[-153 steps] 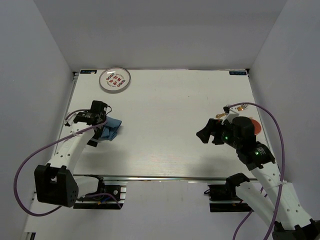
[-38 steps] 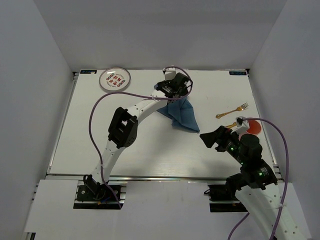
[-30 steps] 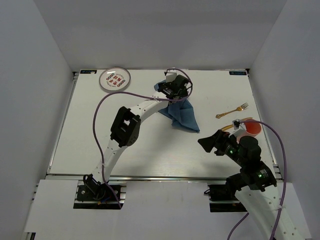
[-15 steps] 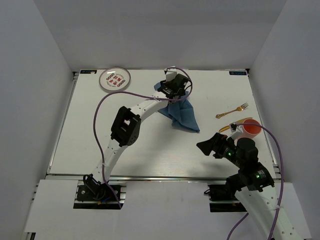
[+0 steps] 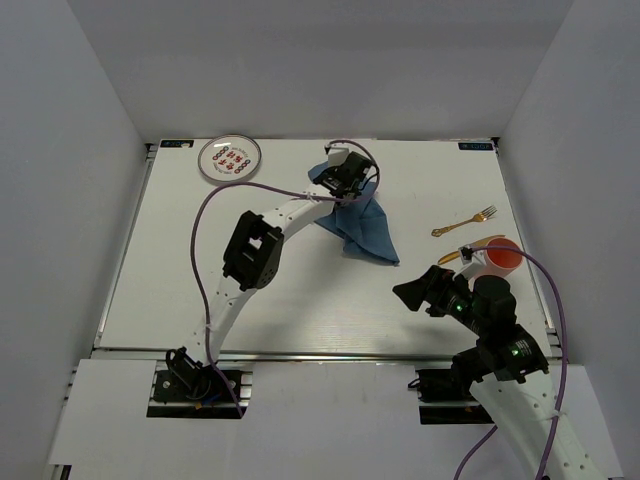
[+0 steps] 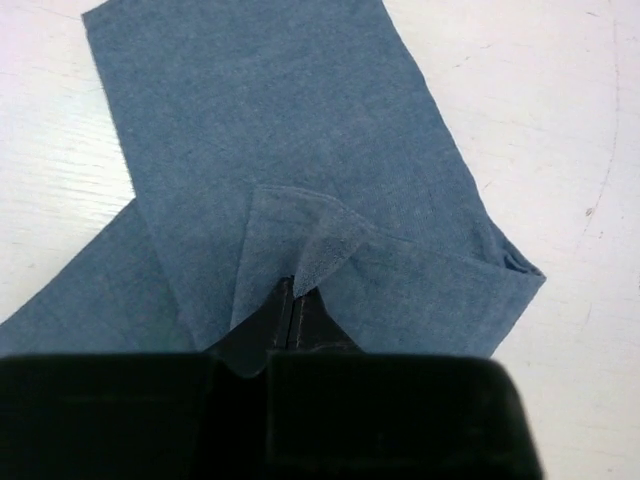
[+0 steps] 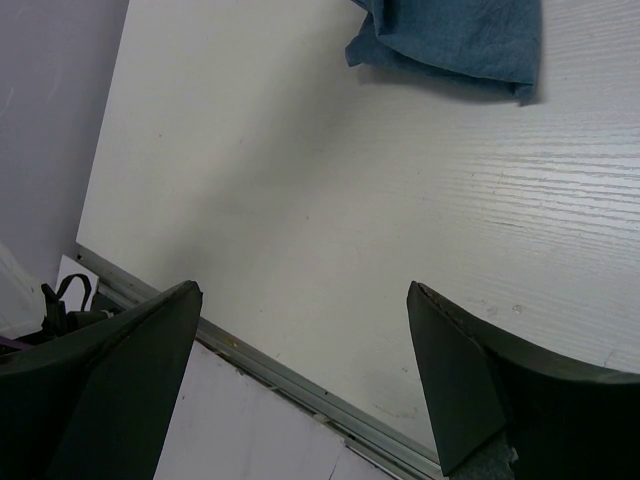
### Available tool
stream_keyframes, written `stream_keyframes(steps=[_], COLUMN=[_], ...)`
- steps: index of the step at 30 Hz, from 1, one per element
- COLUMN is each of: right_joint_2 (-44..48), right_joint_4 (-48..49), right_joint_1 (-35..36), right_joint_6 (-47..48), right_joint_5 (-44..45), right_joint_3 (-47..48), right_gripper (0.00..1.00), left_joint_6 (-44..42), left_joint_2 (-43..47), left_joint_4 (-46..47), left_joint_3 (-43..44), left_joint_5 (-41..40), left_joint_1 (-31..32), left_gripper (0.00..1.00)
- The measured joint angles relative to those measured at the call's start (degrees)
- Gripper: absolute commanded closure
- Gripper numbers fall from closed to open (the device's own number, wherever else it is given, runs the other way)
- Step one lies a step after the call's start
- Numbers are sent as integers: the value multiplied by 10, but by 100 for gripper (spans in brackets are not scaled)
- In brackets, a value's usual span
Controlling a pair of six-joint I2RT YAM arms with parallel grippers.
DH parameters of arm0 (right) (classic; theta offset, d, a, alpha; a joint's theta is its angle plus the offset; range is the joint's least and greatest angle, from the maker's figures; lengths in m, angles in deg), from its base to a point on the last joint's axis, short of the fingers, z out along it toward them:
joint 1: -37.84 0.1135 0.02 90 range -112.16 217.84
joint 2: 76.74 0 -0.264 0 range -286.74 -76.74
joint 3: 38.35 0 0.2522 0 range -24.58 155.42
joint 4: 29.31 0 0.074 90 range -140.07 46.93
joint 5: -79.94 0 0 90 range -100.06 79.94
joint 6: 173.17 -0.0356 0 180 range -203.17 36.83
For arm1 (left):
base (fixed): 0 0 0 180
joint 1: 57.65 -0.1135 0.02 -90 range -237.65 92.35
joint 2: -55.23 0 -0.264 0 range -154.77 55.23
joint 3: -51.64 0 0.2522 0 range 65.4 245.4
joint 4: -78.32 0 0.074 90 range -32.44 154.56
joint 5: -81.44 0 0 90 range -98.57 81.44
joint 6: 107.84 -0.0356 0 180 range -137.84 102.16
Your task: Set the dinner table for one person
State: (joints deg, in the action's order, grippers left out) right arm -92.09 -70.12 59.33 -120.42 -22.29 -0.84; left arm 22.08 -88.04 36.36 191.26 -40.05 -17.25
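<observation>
My left gripper [image 6: 295, 312] was clenched on a raised fold of the blue placemat [image 6: 270, 140], mid-way along the far edge of the dinner table [image 5: 300, 300]. My right gripper [image 7: 303, 300] hung released over the near right part, holding nothing. The placemat lay rumpled, not spread flat. The plate [image 5: 229, 158] sat at the far left corner, with the fork [image 5: 465, 221] and orange cup [image 5: 500, 256] by the right edge. I judged it early: flatten the mat, then place plate, fork and cup.

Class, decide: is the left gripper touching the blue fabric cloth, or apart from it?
Touching. The left wrist view shows the left gripper with its jaws shut on a raised fold of the blue fabric cloth.
</observation>
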Motion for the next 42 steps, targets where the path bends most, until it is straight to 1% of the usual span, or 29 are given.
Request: stream_keyframes(steps=[4, 6, 9, 10, 13, 15, 18, 20, 23, 26, 29, 32, 36, 39, 42], right_joint_2=[-9, -21, -52, -68, -134, -193, -264, -288, -329, -387, -446, -500, -545, -578, -622], right_joint_4=[7, 26, 65, 84, 186, 274, 364, 414, 498, 563, 581, 593, 600, 599, 619], right_joint_1=[0, 0, 0, 0, -1, -1, 0, 0, 1, 4, 8, 16, 24, 27, 33], right_joint_6=[1, 1, -2, -2, -16, -32, -54, -61, -70, -74, -76, -81, -87, -94, -120], right_joint_5=[0, 0, -6, -16, -73, -118, -163, -184, -220, -250, -262, -266, -248, -226, -221], right_joint_3=[-2, -12, -40, -53, -102, -130, -143, -143, -142, -139, -122, -102, -89, -74, -58], right_gripper=[11, 11, 11, 11, 11, 11, 11, 11, 11, 11, 11, 11, 11, 12, 13], left_joint_6=[7, 8, 3, 1, 1, 14, 58, 93, 151, 221, 298, 401, 541, 608, 646], left_joint_2=[31, 70, 137, 166, 268, 359, 516, 613, 723, 788, 822, 842, 872, 911, 953], left_joint_4=[-5, -11, -14, -12, 10, 26, 55, 68, 43, -9, -83, -197, -352, -415, -453], left_joint_3=[-30, -56, -65, -65, -87, -146, -294, -397, -518, -593, -635, -649, -655, -672, -688], left_joint_5=[5, 7, 10, 10, 9, -4, -46, -82, -133, -176, -206, -229, -248, -259, -271], left_joint_1=[-2, -2, 0, 1, 6, 10, 13, 13, 10, 9, 9, 6, 2, 2, 2], left_gripper=[100, 100, 100, 100, 100, 100, 100, 100, 100, 100, 100, 100, 100, 100, 100])
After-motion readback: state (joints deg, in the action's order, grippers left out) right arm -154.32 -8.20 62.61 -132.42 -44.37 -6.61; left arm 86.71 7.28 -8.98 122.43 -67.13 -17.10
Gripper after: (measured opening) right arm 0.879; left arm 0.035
